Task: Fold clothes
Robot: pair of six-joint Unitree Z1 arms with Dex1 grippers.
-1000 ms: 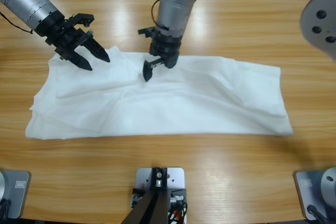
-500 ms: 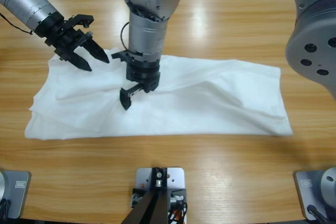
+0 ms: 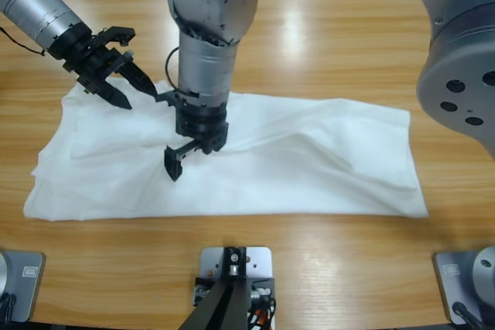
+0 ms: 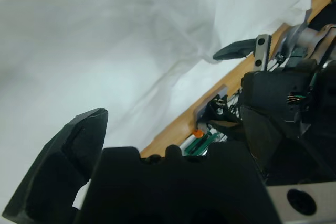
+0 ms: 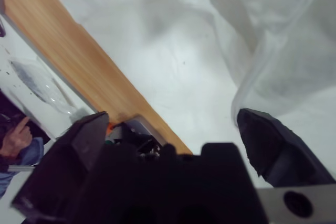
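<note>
Table [image 3: 325, 28]: long wooden one, you've got the whole shirt lying on it.
Shirt [image 3: 294, 160]: white, spread flat-ish across the middle, rumpled at its left end.
Right gripper [image 3: 178, 161]: jaws spread wide, tips down on the shirt left of centre.
Left gripper [image 3: 139, 96]: jaws wide apart too, at the shirt's upper left edge, gripping nothing.

The long wooden surface [image 3: 340, 28] has a warm light-brown colour with fine grain lines along its length. Bright light reflections lie on it near the far edge. In the right wrist view, a person's hand [image 5: 16, 137] with a blue sleeve [image 5: 23, 156] shows beyond the surface's edge.
</note>
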